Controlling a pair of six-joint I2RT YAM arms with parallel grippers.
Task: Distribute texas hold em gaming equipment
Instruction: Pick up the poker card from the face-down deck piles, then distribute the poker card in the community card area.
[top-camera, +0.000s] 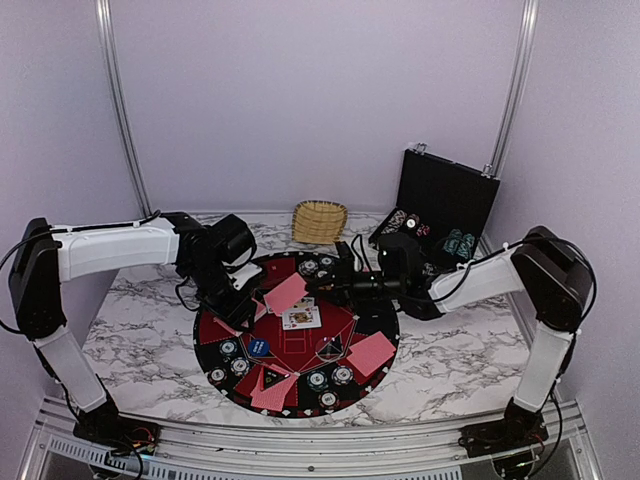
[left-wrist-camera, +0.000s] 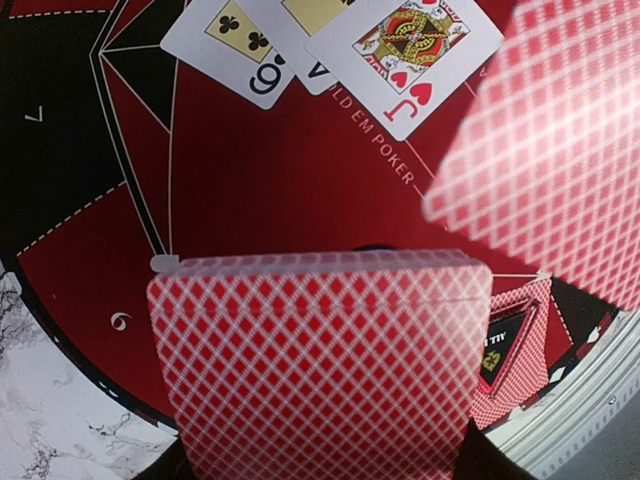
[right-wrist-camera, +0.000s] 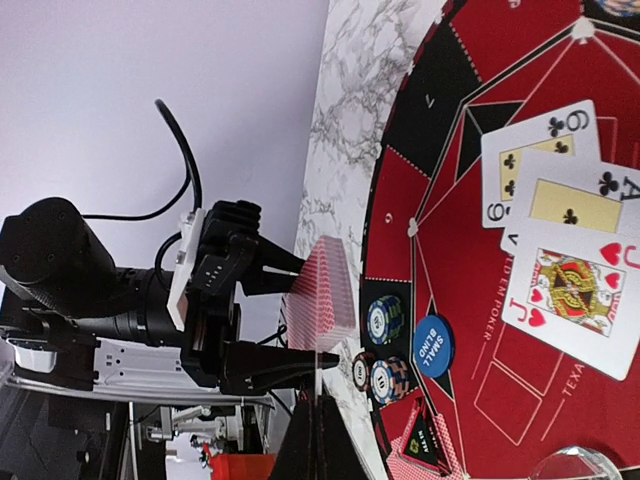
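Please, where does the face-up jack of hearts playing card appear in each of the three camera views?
Top external: the face-up jack of hearts playing card is in the small face-up cluster at the mat's centre, too small to read.
Left wrist: top edge, right of centre.
Right wrist: right side, below the middle.
Shared landmark: the large round black-and-red mat beneath it; both wrist views also show the six of clubs card nearby.

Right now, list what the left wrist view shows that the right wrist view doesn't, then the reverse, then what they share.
Left wrist only: the deck head-on, its diamond back filling the foreground, and the patterned back of a blurred red-backed card at the right. Right wrist only: the left gripper clamping that deck, seen from the side, the blue small-blind disc and chip stacks. Both: the mat, six of clubs and jack of hearts.
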